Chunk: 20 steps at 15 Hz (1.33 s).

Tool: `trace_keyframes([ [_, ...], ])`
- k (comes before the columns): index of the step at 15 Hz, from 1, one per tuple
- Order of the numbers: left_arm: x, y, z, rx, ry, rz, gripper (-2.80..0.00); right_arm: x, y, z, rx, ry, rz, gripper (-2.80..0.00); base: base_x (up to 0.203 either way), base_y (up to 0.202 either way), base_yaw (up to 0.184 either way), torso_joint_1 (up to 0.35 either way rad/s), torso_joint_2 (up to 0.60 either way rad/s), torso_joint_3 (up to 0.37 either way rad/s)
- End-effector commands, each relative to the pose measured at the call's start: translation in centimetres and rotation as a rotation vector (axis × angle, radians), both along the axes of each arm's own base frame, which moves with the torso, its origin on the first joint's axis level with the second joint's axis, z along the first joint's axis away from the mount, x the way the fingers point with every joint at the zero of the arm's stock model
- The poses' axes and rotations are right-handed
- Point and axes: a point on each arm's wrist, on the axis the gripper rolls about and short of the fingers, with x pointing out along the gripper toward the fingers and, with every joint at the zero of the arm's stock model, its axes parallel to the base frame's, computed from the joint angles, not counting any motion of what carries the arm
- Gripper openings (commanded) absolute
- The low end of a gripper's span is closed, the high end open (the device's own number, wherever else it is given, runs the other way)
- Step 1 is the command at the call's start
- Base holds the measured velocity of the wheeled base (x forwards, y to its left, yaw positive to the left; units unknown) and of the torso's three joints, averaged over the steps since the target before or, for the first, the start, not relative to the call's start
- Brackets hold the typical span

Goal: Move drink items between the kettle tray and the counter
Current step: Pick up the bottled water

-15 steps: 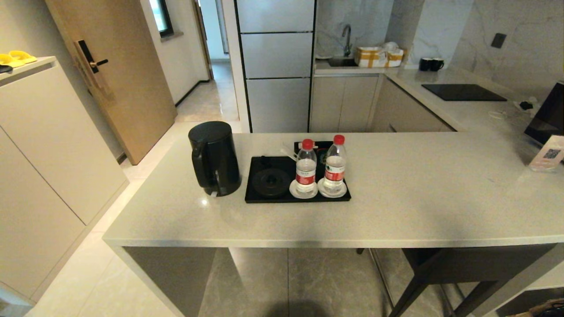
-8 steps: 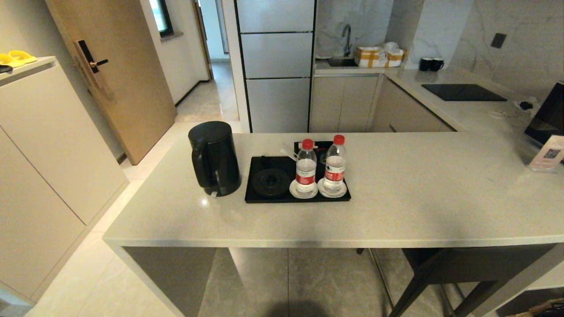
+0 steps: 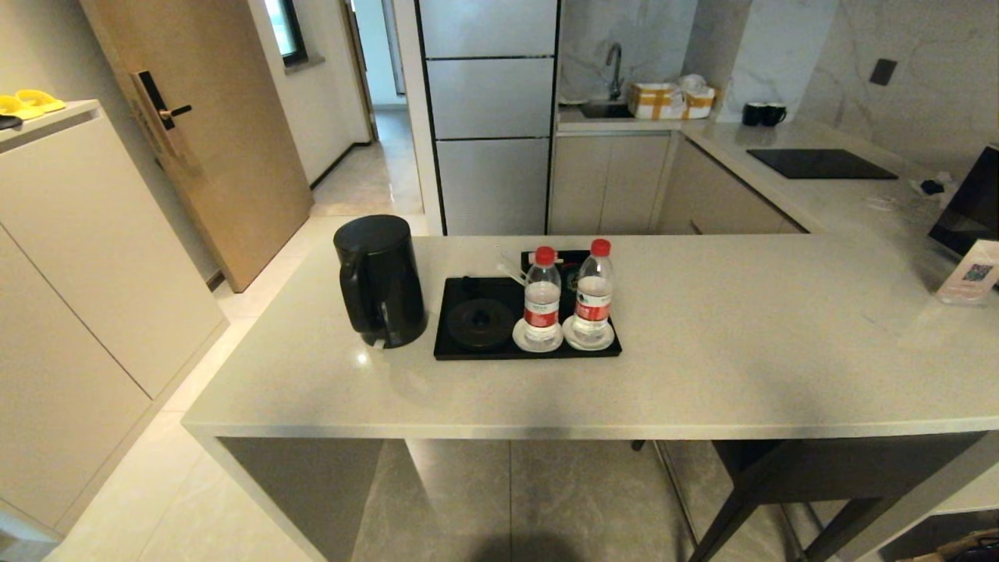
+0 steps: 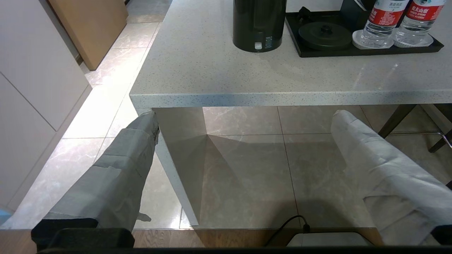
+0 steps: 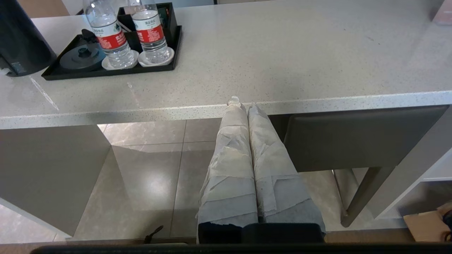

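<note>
Two bottles (image 3: 542,300) (image 3: 593,293) stand upright on saucers at the right end of the tray (image 3: 468,351), mid-tabletop (image 3: 741,351), right of the kettle (image 3: 378,277). Nothing is started: both arms hang below the near edge, left gripper (image 4: 243,118) spread, right gripper (image 5: 243,106) pressed together, empty. Next, I judge, an arm must rise and reach far to a bottle.

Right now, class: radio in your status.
Left hand open, right hand shut, both below the counter. Two bottles on tray. Kettle beside it.
</note>
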Motion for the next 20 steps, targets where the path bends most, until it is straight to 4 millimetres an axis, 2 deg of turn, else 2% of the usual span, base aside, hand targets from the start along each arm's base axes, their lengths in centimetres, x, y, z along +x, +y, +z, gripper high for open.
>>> trace_keyframes([
  [1, 0.02, 0.0, -0.04, -0.001, 0.003, 0.0, 0.0, 0.01, 0.0, -0.04, 0.0, 0.001, 0.001, -2.8, 0.0, 0.0, 0.0, 0.0, 0.0, 0.0],
  [18, 0.02, 0.0, -0.04, -0.001, 0.003, 0.0, 0.0, 0.01, 0.0, 0.01, 0.0, 0.001, 0.001, -2.8, 0.0, 0.0, 0.0, 0.0, 0.0, 0.0],
  [20, 0.01, 0.0, -0.04, -0.001, 0.001, 0.0, 0.0, 0.02, 0.0, -0.03, 0.0, 0.002, 0.001, -2.8, 0.0, 0.0, 0.0, 0.07, 0.08, 0.175],
])
